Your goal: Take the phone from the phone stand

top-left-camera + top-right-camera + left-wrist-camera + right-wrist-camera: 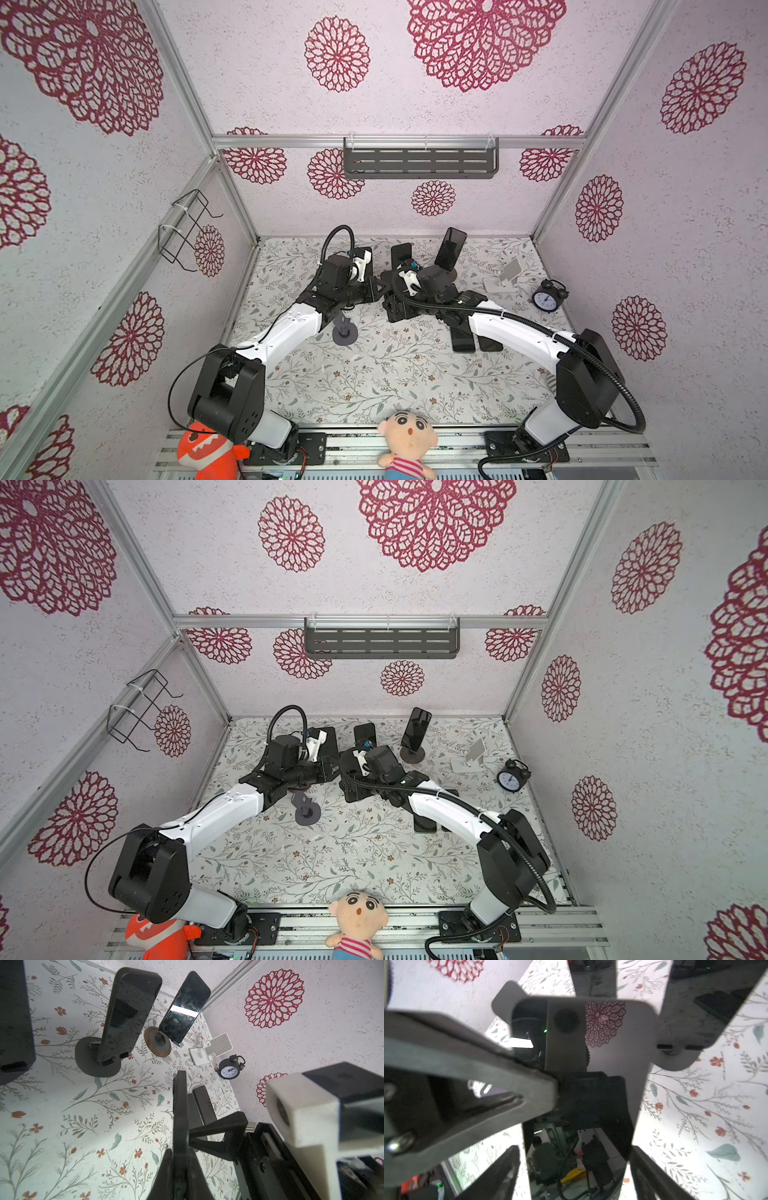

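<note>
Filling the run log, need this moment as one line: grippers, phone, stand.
left gripper: shut on phone | right gripper: jaws either side of phone, contact unclear | grey stand: empty

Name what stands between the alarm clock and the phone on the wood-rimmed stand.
An empty white phone stand, touching neither alarm clock nor phone; seen in both top views and the left wrist view.

Pale textured walls (415,112) printed with crimson lace rosettes (337,54), framed in silver aluminium rails (291,142). Beneath the jaws, white floral-printed table covering (374,374). Beyond the jaws, dark slotted metal shelf (419,173) hung from a rail. Bright, even light.
</note>
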`<action>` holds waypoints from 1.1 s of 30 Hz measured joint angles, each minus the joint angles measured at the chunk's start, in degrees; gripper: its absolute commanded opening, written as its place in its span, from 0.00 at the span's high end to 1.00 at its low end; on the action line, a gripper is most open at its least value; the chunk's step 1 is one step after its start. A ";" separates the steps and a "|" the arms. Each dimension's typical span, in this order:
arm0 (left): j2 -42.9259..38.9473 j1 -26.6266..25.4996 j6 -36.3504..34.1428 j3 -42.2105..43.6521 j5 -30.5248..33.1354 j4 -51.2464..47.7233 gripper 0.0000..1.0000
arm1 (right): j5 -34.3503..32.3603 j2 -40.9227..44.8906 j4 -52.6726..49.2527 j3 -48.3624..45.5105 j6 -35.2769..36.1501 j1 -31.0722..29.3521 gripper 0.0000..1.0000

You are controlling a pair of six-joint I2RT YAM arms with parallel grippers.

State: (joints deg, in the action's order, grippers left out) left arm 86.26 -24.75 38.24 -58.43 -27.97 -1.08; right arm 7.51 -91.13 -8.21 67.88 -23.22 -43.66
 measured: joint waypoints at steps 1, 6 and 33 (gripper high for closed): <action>0.00 0.00 0.00 0.00 0.00 0.00 1.00 | -0.26 -0.04 0.15 -0.02 -0.50 0.00 0.23; 0.00 0.00 0.00 0.02 0.20 -0.07 1.00 | -0.33 -0.28 0.37 -0.04 -1.14 -0.02 0.27; -0.42 0.00 0.24 0.31 -2.36 2.10 0.62 | -3.45 0.04 -2.05 -2.14 -3.87 0.11 0.49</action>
State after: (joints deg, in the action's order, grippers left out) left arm 85.84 -24.75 38.48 -58.13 -30.33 1.02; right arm 4.05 -91.09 -10.26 65.73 -27.09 -43.55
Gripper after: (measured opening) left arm 0.378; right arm 0.510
